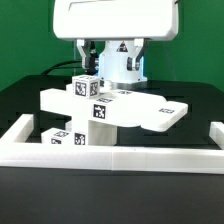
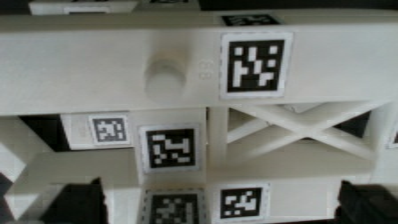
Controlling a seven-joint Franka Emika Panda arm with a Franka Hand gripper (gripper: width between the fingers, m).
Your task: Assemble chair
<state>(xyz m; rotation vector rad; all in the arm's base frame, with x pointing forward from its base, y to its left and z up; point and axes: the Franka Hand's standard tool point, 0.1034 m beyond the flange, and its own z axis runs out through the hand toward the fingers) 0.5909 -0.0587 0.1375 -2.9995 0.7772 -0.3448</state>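
The chair [image 1: 112, 108] stands partly joined in the middle of the table: a flat white plate lies across blocky square legs [image 1: 99, 112] that bear black-and-white tags, and a rounded seat plate [image 1: 165, 113] reaches toward the exterior view's right. My gripper [image 1: 112, 68] hangs just behind and above it, its fingertips in plain view. In the wrist view, the gripper [image 2: 222, 202] is open. Its dark fingers [image 2: 80, 203] stand far apart on either side of a tagged white bar [image 2: 214, 200]. A cross-braced part [image 2: 294, 130] and a round peg [image 2: 167, 72] lie beyond.
A long low white border wall [image 1: 120, 152] runs along the front and turns back at both ends. A small loose tagged white part [image 1: 62, 137] sits at the exterior view's left, between the wall and the chair. The tabletop is black.
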